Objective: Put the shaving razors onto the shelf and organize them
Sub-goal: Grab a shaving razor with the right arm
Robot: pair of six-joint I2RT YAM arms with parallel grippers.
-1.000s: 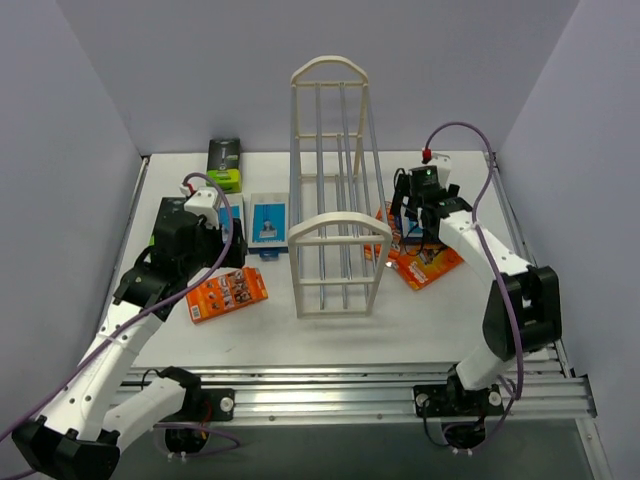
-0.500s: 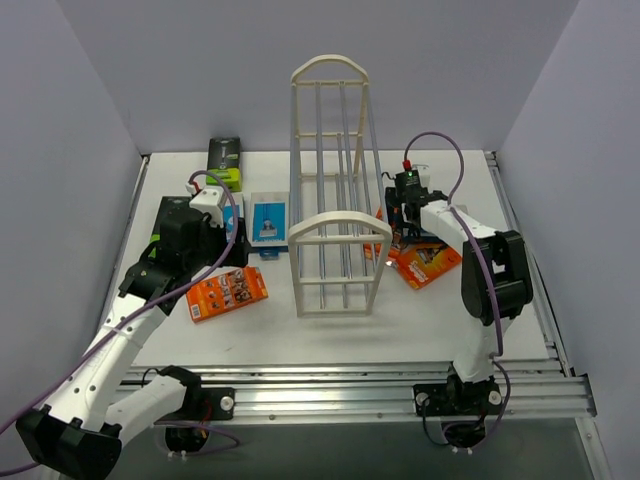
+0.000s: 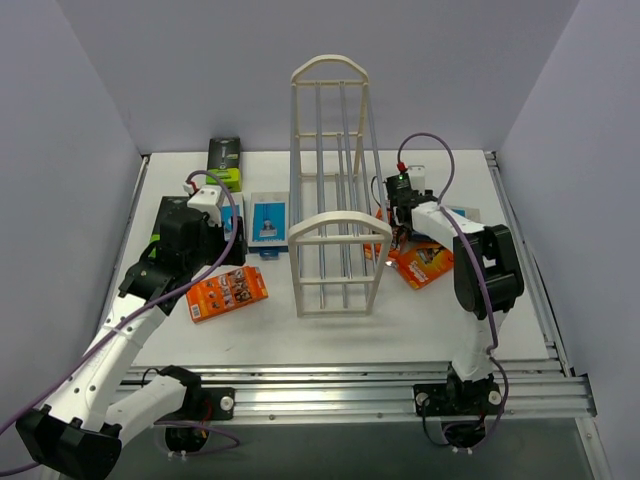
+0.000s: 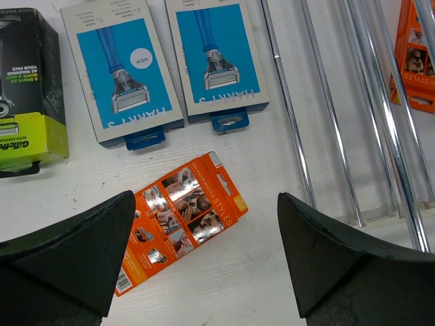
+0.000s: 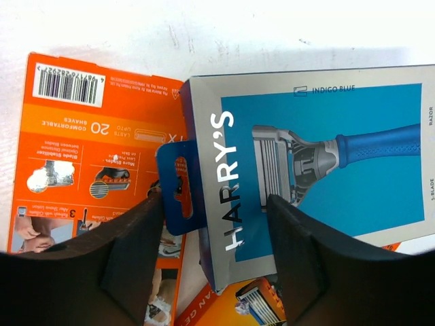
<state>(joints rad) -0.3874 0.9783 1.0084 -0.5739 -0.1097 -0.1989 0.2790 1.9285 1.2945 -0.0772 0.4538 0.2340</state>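
The right gripper (image 5: 215,202) straddles the hang-tab end of a blue razor box (image 5: 326,156). That box lies across an orange box (image 5: 88,136) on the table, right of the shelf (image 3: 338,218) in the top view. The gripper is probably set to pinch that short end, but I cannot tell whether its fingers press the cardboard yet. The left gripper (image 4: 207,197) hangs spread wide above a second orange box (image 4: 180,217), holding nothing. The frame's right edge cuts off the blue box, and a finger hides part of its lower edge.
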